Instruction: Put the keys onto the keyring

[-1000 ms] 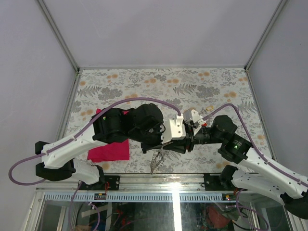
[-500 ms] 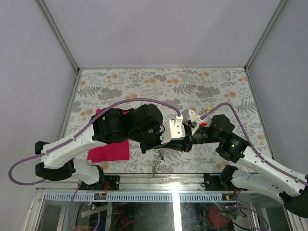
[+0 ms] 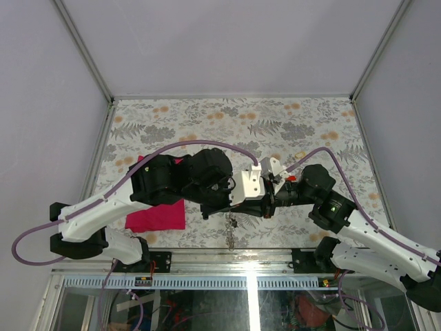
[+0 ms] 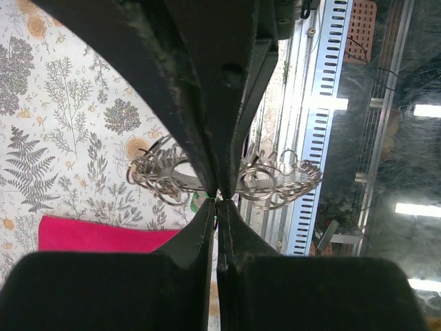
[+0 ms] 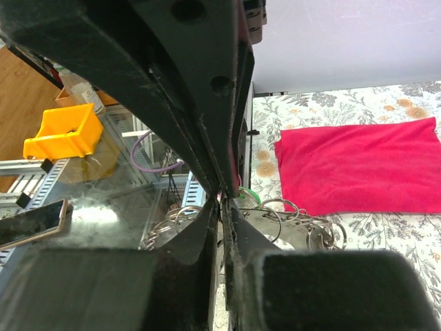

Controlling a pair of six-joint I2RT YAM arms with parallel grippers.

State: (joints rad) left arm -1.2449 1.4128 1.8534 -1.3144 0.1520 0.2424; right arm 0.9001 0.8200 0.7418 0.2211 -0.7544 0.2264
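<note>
My two grippers meet tip to tip above the table's near edge. The left gripper [image 3: 233, 205] [image 4: 217, 200] is shut. The right gripper [image 3: 241, 207] [image 5: 222, 200] faces it, jaws drawn in to a thin slit. The keyring [image 3: 231, 231] [image 4: 275, 183] [image 5: 289, 221], a silver chain of linked rings, drapes to both sides of the joined tips and hangs below them. A small green piece [image 5: 249, 198] [image 4: 200, 202], probably the head of one of the keys, shows right at the tips. The fingers hide exactly what each pair of pads pinches.
A magenta cloth [image 3: 157, 210] [image 5: 358, 162] lies flat on the floral table, left of the grippers. The metal front rail [image 3: 220, 252] runs just below the hanging chain. A yellow bin [image 5: 58, 134] sits beneath the table level, beyond the edge.
The right gripper has closed at the left gripper's tips and edged left. The hanging chain went from a wide fan to a narrow strand and shifted slightly right. The left gripper stayed shut.
</note>
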